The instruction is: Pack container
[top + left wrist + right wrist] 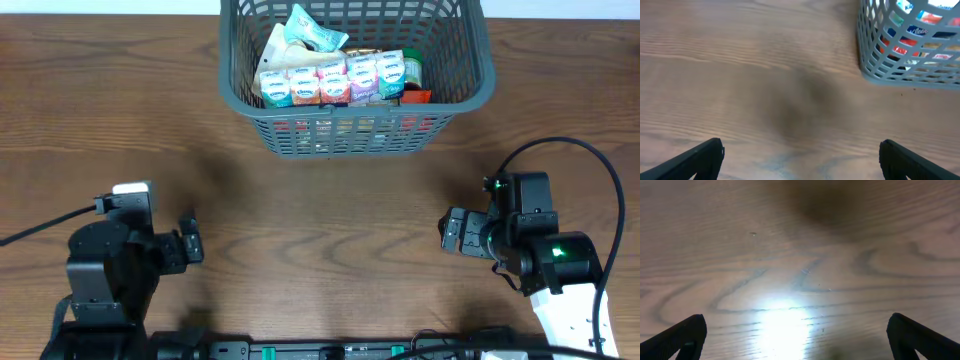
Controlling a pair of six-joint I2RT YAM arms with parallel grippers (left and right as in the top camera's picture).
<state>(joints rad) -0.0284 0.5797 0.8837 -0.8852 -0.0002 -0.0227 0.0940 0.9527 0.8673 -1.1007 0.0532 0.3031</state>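
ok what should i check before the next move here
1. Basket upright on the table: ok.
2. Packets inside the basket: ok.
3. Left gripper open, nothing between its fingers: ok.
4. Right gripper open, nothing between its fingers: ok.
5. Both grippers apart from the basket: ok.
6. More packets waiting out of view: cannot tell.

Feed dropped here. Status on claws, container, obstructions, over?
Left claw open, empty. Right claw open, empty. Container upright, packets inside. Nothing seen blocking the approach.
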